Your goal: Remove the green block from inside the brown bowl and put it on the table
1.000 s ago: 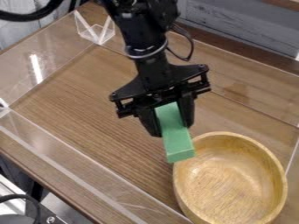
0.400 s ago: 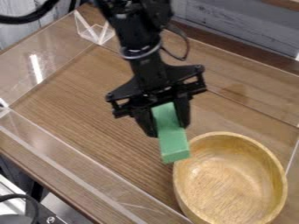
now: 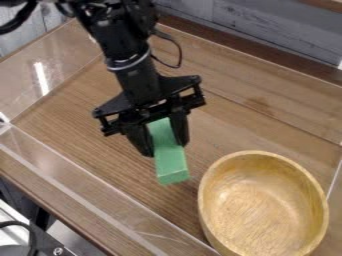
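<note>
Table (image 3: 254,110) wood-grain, matt; bowl (image 3: 263,205) pale smooth wood; green block (image 3: 170,160) matt; walls (image 3: 67,160) clear glossy acrylic.

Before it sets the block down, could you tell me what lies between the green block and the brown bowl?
Only bare table, seen from the camera view, separates green block and brown bowl.

A matte black robot arm (image 3: 118,35) of stacked cylindrical segments, ringed with ribbed collars, above the brown wood-grain table (image 3: 254,110). Thin black cables loop beside its upper segments. At its lower end a wide black crossbar bracket carries the black two-fingered gripper (image 3: 158,140), its blunt fingers (image 3: 138,140) thick and dark, with no readable markings.
</note>
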Robot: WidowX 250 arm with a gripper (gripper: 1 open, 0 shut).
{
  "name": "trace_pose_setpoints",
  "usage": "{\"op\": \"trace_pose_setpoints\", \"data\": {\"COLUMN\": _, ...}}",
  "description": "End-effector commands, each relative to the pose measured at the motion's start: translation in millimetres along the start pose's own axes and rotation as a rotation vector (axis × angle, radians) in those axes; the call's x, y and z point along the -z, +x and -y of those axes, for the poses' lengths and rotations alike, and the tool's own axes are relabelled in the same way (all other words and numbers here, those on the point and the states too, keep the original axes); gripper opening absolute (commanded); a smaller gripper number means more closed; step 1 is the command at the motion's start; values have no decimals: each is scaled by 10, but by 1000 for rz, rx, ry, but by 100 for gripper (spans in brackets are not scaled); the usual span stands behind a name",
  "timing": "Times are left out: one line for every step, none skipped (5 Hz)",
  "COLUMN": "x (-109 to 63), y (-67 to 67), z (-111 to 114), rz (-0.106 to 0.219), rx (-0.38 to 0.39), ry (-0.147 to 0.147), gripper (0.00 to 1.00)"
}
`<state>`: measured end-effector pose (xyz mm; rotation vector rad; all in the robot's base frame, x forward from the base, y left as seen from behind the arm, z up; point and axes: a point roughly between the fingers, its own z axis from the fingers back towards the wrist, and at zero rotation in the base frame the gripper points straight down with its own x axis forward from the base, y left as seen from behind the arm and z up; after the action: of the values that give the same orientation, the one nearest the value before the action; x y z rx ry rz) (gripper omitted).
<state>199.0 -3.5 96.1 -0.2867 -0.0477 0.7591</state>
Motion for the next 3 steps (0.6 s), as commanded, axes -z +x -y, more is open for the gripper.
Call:
{"op": "trace_pose_setpoints", "data": {"x": -84, "y": 65, "z": 3, "rz": 39, "rx": -1, "ry": -28, "gripper": 0}}
{"op": "trace_pose_setpoints", "data": {"x": -82, "y": 69, "z": -24, "rz": 40, "rx": -8, "ry": -29, "gripper": 0}}
{"op": "trace_pose_setpoints", "data": {"x": -84, "y": 75, "z": -52, "rz": 41, "rx": -13, "ry": -28, "gripper": 0}}
